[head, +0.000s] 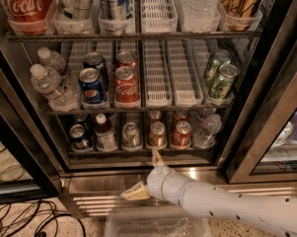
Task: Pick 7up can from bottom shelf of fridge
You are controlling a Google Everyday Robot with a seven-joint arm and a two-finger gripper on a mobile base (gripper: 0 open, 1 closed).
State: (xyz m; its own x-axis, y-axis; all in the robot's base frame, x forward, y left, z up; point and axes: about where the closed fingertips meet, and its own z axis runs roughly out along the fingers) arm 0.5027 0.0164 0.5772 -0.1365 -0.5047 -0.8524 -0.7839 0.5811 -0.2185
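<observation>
The 7up can (pixel 130 135) is shiny metal. The fridge (pixel 89 184) has a shiny ribbed steel base. The smooth, matt claw (pixel 138 174) is at 6 o'clock, spread.

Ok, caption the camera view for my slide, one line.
Open gripper poised at the steel base of the fridge, just below the bottom shelf holding the 7up can.

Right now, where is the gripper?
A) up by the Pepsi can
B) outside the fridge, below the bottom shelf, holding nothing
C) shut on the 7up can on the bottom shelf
B: the gripper hangs open and empty in front of the fridge, below the bottom shelf, where the 7up can stands untouched.
</observation>
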